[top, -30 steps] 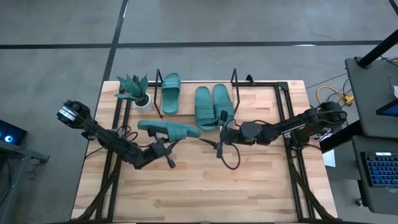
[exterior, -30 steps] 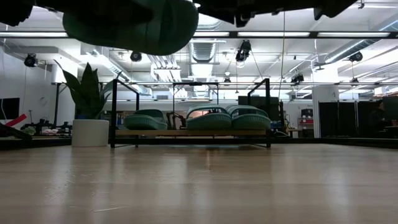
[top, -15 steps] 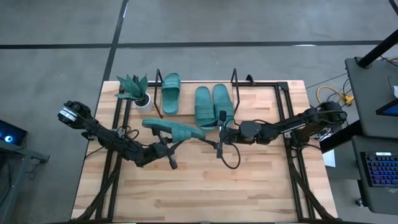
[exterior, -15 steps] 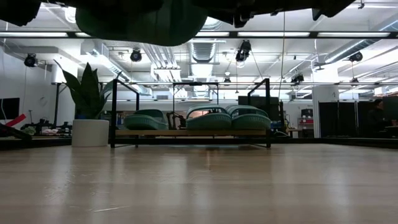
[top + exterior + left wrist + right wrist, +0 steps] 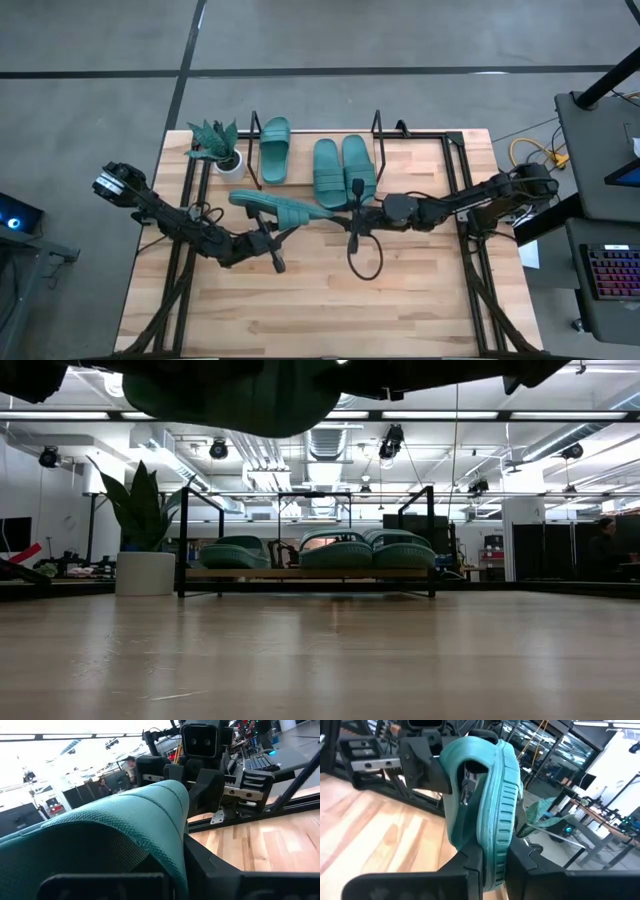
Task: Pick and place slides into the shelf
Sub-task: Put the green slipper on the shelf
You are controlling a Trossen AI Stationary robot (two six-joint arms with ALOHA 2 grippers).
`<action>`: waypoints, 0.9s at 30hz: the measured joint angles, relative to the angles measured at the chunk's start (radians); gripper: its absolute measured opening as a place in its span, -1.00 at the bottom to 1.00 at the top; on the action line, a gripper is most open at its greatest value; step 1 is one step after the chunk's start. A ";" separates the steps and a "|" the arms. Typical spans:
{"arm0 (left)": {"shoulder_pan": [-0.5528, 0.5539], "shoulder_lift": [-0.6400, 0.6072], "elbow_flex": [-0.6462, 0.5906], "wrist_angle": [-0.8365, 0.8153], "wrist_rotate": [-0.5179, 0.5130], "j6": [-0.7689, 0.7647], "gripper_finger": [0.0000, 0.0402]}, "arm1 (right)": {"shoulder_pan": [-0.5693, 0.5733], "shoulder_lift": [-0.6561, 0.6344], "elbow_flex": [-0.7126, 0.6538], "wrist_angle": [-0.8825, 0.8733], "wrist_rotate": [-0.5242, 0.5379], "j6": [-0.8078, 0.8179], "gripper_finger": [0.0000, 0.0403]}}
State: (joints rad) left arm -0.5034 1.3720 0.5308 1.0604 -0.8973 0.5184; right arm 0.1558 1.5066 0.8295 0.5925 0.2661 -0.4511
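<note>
**One slide held between both my grippers, above the table**

My left gripper [image 5: 268, 240] is clamped on the fourth slide [image 5: 280, 208], which hangs in the air in front of the shelf [image 5: 380, 128], stretched rightward from my left fingers; my right gripper [image 5: 345, 213] meets its right end, fingers closed on that edge, sole ridges between them in the right wrist view; three other slides [image 5: 343, 168] lie on the shelf, far side of the table [image 5: 330, 300]; a potted plant [image 5: 218, 145] stands at the shelf's left.
</note>
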 joint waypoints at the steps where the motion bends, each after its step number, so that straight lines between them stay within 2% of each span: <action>1: 0.000 0.000 0.000 -0.006 0.009 0.001 -0.98 | -0.001 0.000 0.000 -0.006 0.000 0.000 -0.84; 4: 0.000 0.000 -0.001 -0.005 0.074 0.111 -0.86 | -0.005 0.000 0.000 -0.016 -0.005 0.015 -0.84; 8: -0.001 -0.003 0.007 0.000 0.093 0.241 -0.54 | -0.006 -0.016 0.000 -0.063 -0.012 0.071 -0.84; 12: -0.010 -0.027 0.018 -0.003 0.045 0.371 -0.20 | -0.007 -0.065 0.001 -0.136 -0.007 0.111 -0.84; 15: -0.025 -0.041 0.032 -0.004 -0.020 0.465 -0.02 | -0.010 -0.119 0.000 -0.207 -0.001 0.133 -0.84; 18: -0.058 -0.047 0.060 -0.003 -0.129 0.606 0.07 | -0.022 -0.189 -0.002 -0.296 -0.001 0.165 -0.84; 22: -0.112 -0.053 0.094 0.007 -0.295 0.838 0.09 | -0.062 -0.284 -0.013 -0.415 -0.006 0.230 -0.84; 24: -0.137 -0.050 0.104 -0.005 -0.335 0.918 0.09 | -0.088 -0.334 -0.015 -0.450 -0.019 0.272 -0.84; 27: -0.162 -0.051 0.117 -0.003 -0.334 0.931 0.09 | -0.132 -0.406 -0.016 -0.490 -0.048 0.323 -0.84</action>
State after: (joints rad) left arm -0.6652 1.3212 0.6481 1.0570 -1.2314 1.4491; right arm 0.0236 1.1005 0.8135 0.1020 0.2182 -0.1286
